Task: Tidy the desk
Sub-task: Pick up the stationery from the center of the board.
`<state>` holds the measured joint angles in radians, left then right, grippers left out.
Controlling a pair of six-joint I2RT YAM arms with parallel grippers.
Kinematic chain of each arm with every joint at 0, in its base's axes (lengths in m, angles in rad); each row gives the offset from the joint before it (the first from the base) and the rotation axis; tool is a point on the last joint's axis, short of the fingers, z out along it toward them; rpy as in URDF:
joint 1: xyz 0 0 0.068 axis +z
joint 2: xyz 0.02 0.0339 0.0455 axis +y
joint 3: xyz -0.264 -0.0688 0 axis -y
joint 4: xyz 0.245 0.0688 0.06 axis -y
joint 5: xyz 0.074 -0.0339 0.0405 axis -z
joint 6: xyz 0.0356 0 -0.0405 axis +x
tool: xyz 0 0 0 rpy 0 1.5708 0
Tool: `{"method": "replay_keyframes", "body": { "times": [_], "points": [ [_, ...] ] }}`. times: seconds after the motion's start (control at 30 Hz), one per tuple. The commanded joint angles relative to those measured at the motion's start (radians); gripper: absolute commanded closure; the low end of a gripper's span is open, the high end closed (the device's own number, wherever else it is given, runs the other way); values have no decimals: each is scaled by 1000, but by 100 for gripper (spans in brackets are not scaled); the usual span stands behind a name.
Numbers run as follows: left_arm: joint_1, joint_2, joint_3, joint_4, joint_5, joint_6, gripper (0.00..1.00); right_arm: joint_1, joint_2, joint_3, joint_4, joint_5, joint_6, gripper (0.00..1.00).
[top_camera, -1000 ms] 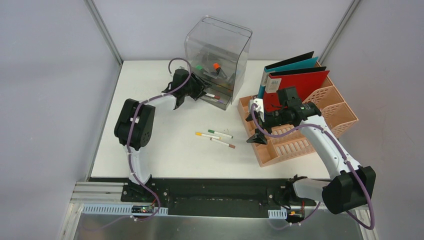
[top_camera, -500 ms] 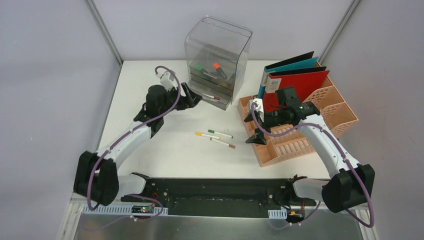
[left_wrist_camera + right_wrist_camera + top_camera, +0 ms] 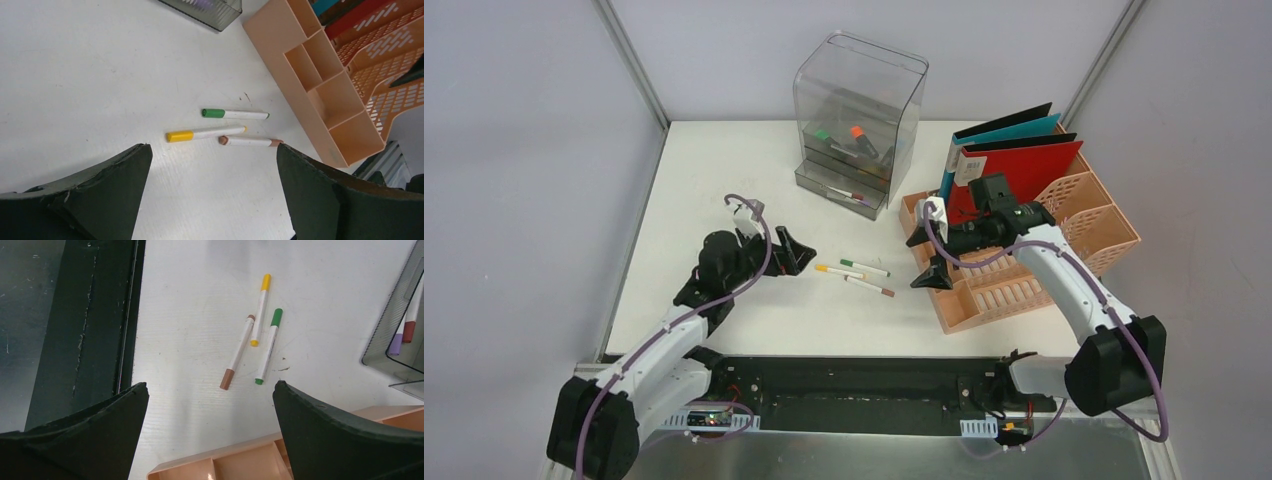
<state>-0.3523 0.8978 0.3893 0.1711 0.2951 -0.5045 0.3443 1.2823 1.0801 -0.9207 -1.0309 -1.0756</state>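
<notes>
Three markers (image 3: 864, 267) lie on the desk (image 3: 714, 170), front middle, long axes running left to right. The left gripper (image 3: 798, 256), jaws wide and empty (the right gripper (image 3: 921, 260) likewise), seems slightly nearer, just left of the yellow-capped end.

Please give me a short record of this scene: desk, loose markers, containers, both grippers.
desk: white, markers loose near its middle
loose markers: green-capped marker, yellow-capped marker, brown-capped marker, close together
drawer box: far side, bottom drawer out, markers inside
file rack: right side, folders standing in it
left gripper: open, empty, left of the markers
right gripper: open, empty, beside the rack
</notes>
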Motion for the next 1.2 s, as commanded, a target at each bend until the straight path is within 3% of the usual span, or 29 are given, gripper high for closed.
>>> {"method": "replay_keyframes", "body": {
  "times": [0.0,0.23,0.5,0.67,0.83,1.07,1.17],
  "points": [
    [2,-132,-39,51,32,-47,1,6,18,-8,46,-25,-22,1],
    [3,-273,-92,-23,67,-107,1,35,55,-10,95,97,3,2],
    [2,-394,-96,-150,113,-120,1,202,172,71,44,386,-73,2],
    [2,-434,-99,-200,121,-120,2,275,275,131,47,474,-80,5],
    [2,-462,-102,-235,118,-118,1,348,379,177,140,595,-4,18],
    [2,-491,-94,-288,120,-115,2,372,495,235,200,666,162,52],
    [2,-496,-97,-292,115,-117,2,378,525,228,209,671,185,61]
  ]
}}
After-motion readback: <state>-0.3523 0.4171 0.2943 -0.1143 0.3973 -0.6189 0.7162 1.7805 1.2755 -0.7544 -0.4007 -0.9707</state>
